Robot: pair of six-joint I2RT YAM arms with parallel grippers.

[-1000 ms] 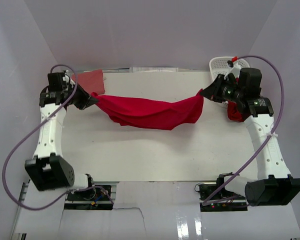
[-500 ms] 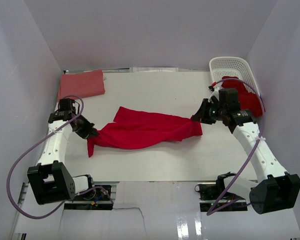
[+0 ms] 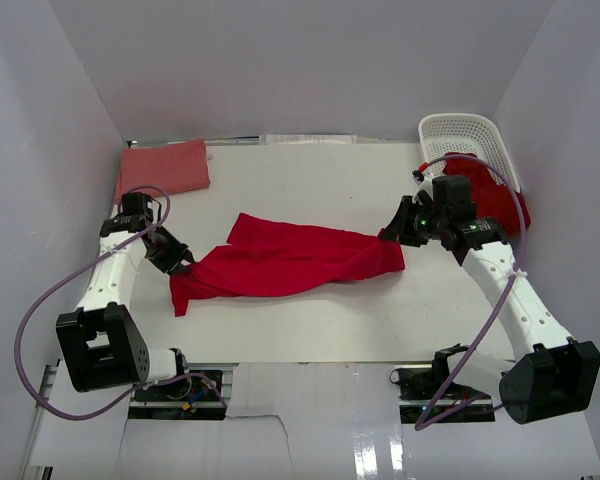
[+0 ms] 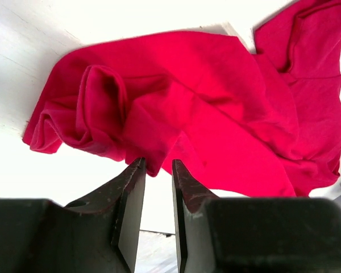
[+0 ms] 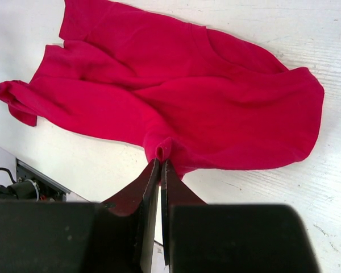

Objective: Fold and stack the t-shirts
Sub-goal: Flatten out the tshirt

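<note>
Two sets of fingers: right (image 5: 160, 162) pinches the crimson t-shirt (image 3: 295, 260); left (image 4: 157, 170) narrowly parted, seemingly gripping nothing.

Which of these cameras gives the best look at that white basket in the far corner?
The top external view: the white basket sits at the table's far right corner, with red cloth spilling from its near end. Neither wrist view shows it; both show only their fingers and the red t-shirt on the table.

The crimson t-shirt (image 3: 295, 262), stretched aloft earlier, now lies rumpled on the table (image 3: 310, 190).
</note>
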